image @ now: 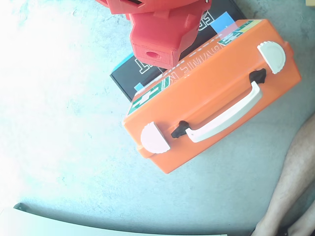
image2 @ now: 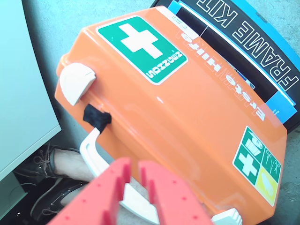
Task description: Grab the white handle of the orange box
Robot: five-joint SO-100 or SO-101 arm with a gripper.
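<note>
The orange first-aid box point(image: 211, 88) stands on its side on the grey floor, with its white handle point(image: 226, 118) facing up between two white latches point(image: 155, 137). My red arm point(image: 157, 34) hangs over the box's top left end in the fixed view, where the fingertips are hidden. In the wrist view my red gripper point(image2: 134, 165) hovers just over the box point(image2: 187, 108), by the handle point(image2: 91, 152), which runs beneath the fingers. The fingers are nearly together with only a thin slit between them, and nothing is held.
A black and blue "FRAME KIT" box point(image: 125, 78) leans behind the orange box; it also shows in the wrist view point(image2: 262, 42). A person's bare leg point(image: 295, 177) is at the right, with shoes point(image2: 51, 187) below the box. A pale panel point(image2: 23, 84) stands at the left.
</note>
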